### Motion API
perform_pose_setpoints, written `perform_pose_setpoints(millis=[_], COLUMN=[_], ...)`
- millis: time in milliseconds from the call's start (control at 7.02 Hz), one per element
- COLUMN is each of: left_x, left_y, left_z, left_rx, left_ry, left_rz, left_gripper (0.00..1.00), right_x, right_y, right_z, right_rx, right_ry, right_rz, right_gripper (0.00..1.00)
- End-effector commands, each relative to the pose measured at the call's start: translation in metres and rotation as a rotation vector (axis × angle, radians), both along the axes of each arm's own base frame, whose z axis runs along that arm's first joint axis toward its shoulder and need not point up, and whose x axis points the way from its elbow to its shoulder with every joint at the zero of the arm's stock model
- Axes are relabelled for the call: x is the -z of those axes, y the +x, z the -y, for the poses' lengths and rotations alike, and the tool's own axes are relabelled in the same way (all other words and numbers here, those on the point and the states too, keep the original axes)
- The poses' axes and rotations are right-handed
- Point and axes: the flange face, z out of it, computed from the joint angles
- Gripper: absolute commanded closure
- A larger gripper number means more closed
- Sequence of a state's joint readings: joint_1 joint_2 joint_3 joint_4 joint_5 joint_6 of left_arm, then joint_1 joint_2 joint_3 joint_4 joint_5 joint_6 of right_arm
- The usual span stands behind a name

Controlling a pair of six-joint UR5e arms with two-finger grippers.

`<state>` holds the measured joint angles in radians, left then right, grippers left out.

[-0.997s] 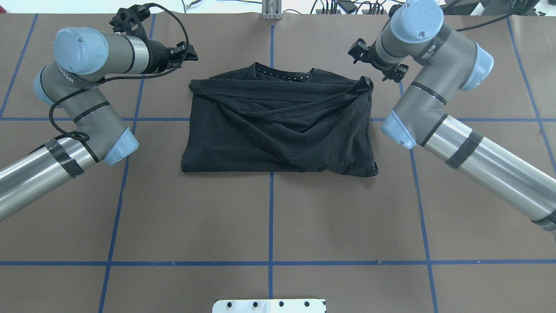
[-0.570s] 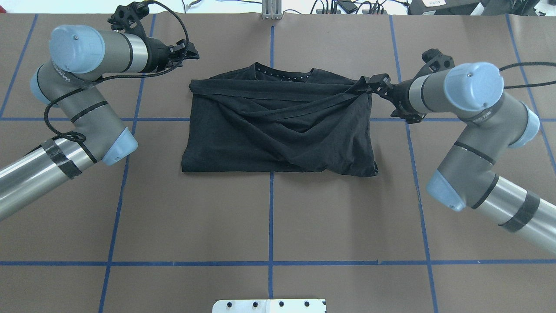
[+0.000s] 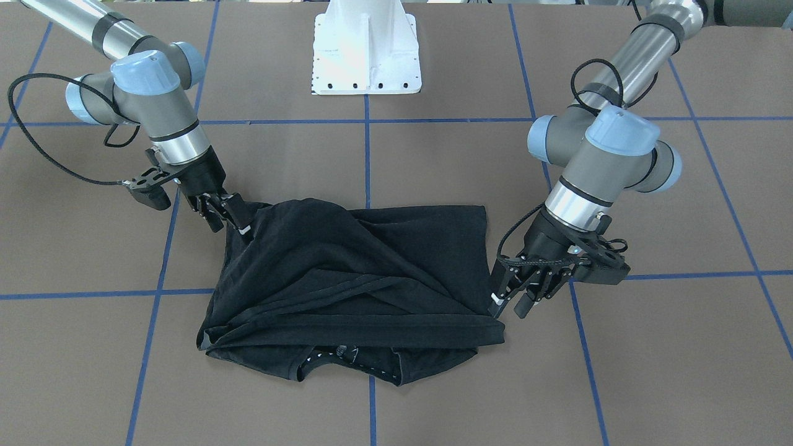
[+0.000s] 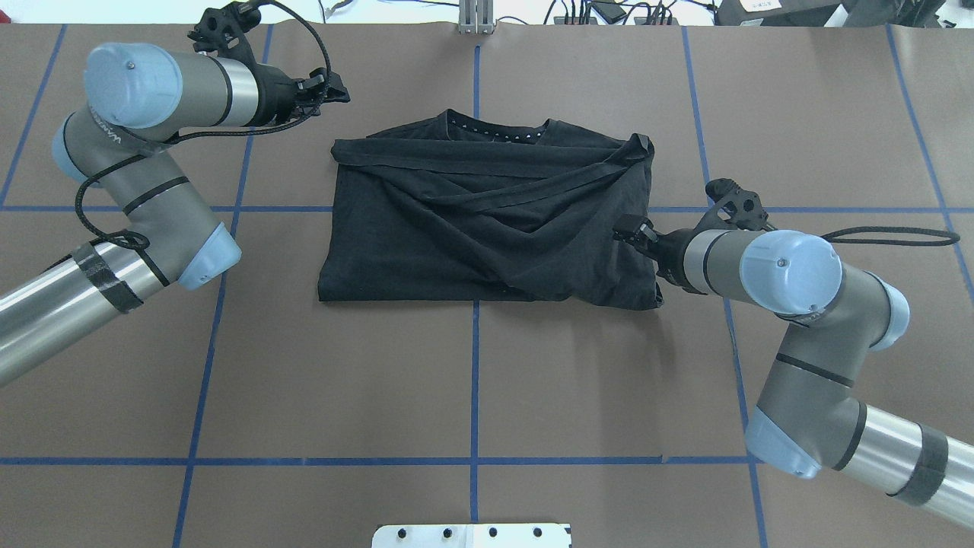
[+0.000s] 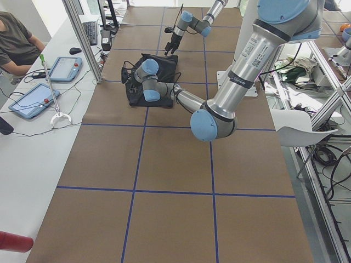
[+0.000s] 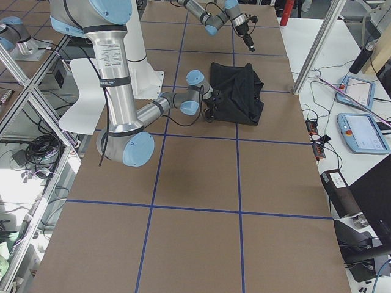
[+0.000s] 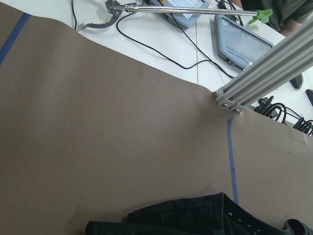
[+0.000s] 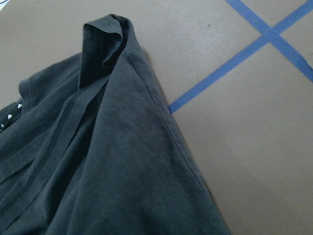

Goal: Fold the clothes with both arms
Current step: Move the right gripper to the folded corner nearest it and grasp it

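The black T-shirt [image 4: 487,228] lies folded into a rough rectangle mid-table, neck opening at the far edge [image 4: 494,135]. Its logo is hidden. It also shows in the front view [image 3: 359,272] and both wrist views [image 7: 195,218] [image 8: 98,161]. My left gripper [image 4: 329,85] hovers off the shirt's far left corner, jaws apart and empty; it also shows in the front view [image 3: 511,300]. My right gripper [image 4: 635,236] is at the middle of the shirt's right edge, jaws apart and holding nothing; it also shows in the front view [image 3: 226,220].
The brown table cover is marked with blue tape lines [image 4: 475,380]. The white pedestal base [image 3: 365,56] stands at the robot's side. An aluminium post [image 4: 475,19] and cables are at the far edge. Tablets [image 5: 33,98] and a seated person [image 5: 16,41] are beyond it.
My right arm has swung from above the far right corner, past the sleeve fold, toward the robot to the middle of the right edge. The left arm has barely moved. The shirt is unmoved.
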<state>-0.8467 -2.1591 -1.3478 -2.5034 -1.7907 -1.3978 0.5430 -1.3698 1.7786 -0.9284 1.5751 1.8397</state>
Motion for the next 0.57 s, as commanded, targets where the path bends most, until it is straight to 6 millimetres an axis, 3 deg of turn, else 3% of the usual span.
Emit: perform_pose_setpoints(millis=[0,285,427], left_x=[0.0,-0.003,-0.017], left_y=[-0.001,-0.004,-0.005], left_z=[-0.001,-0.002,-0.005], left_rx=[0.004,0.009,0.009], left_ry=[-0.011,-0.017,-0.03], left_rz=[-0.009,-0.012,0.001], left_gripper=[0.38,0.38,0.38], right_x=[-0.015,-0.024,-0.021], right_y=[0.013,-0.009,-0.01], right_z=[-0.041,-0.06,-0.059], right_rx=[0.041,0.039,0.041], right_ry=[-0.001,0.026,0.027], right_rz=[-0.019,-0.056,-0.051], right_gripper=[0.01,0.08,0.12])
